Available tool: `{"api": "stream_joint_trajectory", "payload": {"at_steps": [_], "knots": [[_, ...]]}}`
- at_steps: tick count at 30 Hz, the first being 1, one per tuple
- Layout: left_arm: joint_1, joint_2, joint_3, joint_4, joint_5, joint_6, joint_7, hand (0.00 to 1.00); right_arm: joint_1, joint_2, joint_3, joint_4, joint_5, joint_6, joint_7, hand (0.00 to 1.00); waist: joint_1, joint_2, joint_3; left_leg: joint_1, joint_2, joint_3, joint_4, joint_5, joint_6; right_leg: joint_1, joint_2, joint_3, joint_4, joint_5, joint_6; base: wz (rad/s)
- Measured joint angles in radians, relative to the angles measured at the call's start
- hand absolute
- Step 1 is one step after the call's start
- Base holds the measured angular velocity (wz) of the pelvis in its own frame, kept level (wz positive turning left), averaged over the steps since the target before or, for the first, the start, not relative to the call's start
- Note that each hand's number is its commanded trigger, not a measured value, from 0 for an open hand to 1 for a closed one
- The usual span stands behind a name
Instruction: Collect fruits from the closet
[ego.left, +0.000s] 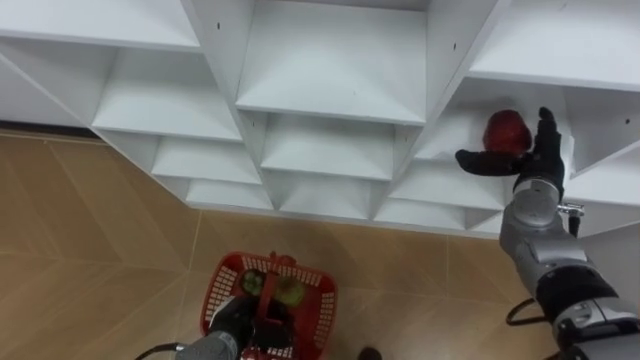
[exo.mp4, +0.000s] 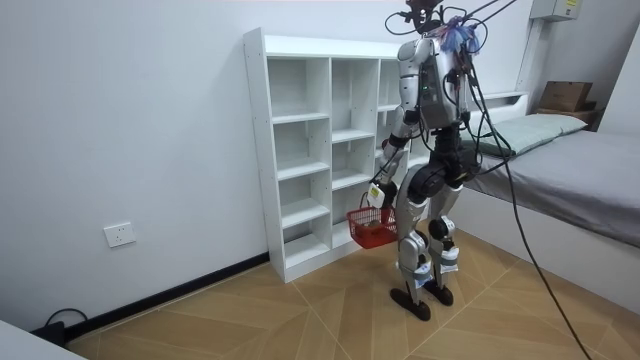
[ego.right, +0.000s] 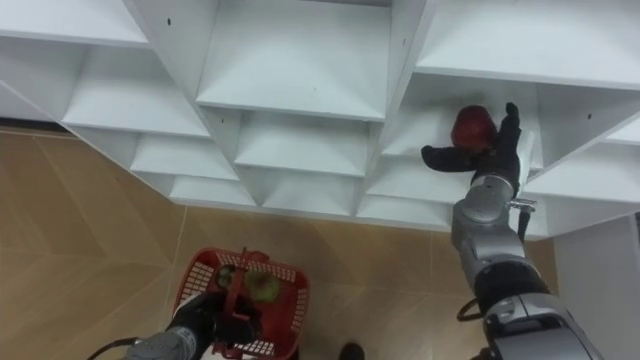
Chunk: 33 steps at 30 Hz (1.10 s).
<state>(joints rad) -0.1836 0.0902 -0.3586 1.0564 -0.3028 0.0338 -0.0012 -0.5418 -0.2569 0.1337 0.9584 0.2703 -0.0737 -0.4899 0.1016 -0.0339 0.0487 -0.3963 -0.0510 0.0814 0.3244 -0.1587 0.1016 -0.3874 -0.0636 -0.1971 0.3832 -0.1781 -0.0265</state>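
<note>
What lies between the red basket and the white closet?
Only bare wooden floor lies between the basket and the closet, as both eye views show.

I see herringbone wood floor (ego.left: 90, 230) beneath the left hand (ego.left: 235, 320). In the room view a grey bed (exo.mp4: 570, 175) lies well behind that hand, a cardboard box (exo.mp4: 565, 95) sits higher up beyond it, and a wall socket (exo.mp4: 119, 235) is far off toward the room view's left.
</note>
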Motion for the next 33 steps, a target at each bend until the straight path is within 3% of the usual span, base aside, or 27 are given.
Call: {"api": "stream_joint_trajectory", "payload": {"at_steps": [23,24,25,26,33], "knots": [[-0.036,-0.005,0.001,0.025,0.000,0.000,0.012,1.00,-0.027,0.000,0.000,-0.005,-0.008,0.000,-0.008,0.00,0.012,-0.007,0.0067,-0.021,0.000,0.020,0.003,0.001,0.001,-0.043,-0.007,0.008,0.035,-0.006,-0.004,-0.01],[-0.036,-0.006,0.001,0.025,-0.001,0.000,0.012,1.00,-0.027,0.000,0.000,-0.005,-0.008,0.000,-0.008,0.16,0.012,-0.007,0.0067,-0.021,0.000,0.020,0.003,0.001,0.001,-0.043,-0.007,0.007,0.035,-0.006,-0.004,0.00],[-0.036,-0.006,0.000,0.025,-0.001,0.000,0.011,1.00,-0.027,0.000,0.001,-0.005,-0.008,0.000,-0.008,0.64,0.012,-0.007,0.0067,-0.021,0.000,0.020,0.003,0.001,0.001,-0.043,-0.007,0.007,0.035,-0.006,-0.004,0.00],[-0.037,-0.005,-0.001,0.026,-0.001,0.000,0.011,1.00,-0.027,0.000,0.002,-0.005,-0.008,0.000,-0.008,1.00,0.012,-0.007,0.0067,-0.021,0.000,0.020,0.004,0.001,0.001,-0.043,-0.007,0.007,0.035,-0.006,-0.004,0.00],[-0.043,-0.008,-0.001,0.052,-0.001,-0.001,0.011,1.00,-0.027,-0.018,0.001,0.002,-0.043,0.000,-0.014,1.00,0.011,-0.010,0.0087,-0.021,0.000,0.022,0.004,0.001,0.001,-0.043,-0.007,0.005,0.033,-0.006,-0.004,0.00]]}}
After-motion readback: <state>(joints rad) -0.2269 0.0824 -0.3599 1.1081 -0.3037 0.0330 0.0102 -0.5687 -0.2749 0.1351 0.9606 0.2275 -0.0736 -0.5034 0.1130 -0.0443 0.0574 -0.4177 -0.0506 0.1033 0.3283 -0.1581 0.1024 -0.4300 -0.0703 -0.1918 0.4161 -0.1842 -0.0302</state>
